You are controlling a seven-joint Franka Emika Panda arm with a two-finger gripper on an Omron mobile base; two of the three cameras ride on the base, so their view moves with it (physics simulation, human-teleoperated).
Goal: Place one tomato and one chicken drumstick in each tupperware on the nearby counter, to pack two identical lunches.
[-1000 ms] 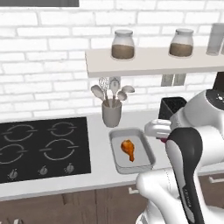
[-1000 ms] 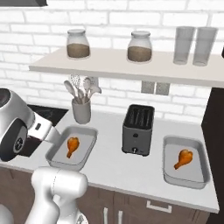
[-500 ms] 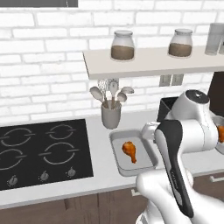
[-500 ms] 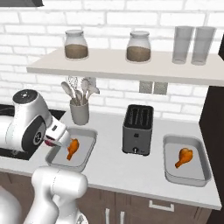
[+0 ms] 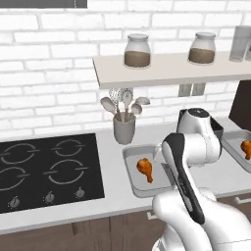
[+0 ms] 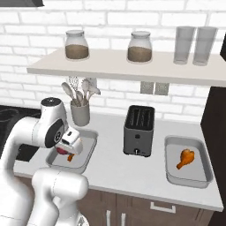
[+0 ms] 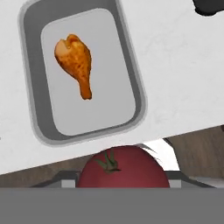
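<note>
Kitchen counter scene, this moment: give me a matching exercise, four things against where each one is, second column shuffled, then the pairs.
Things:
1. tomato
2. toaster
3. two jars
4. utensil holder

Places:
A. on the wall shelf
B. held in the gripper
C. on the counter between the two tupperware trays
D. behind the left tray, beside the stovetop

Pairs: 1-B, 2-C, 3-A, 4-D

bright, even rendered light, soft faint shadows, slightly blurry, no glare.
</note>
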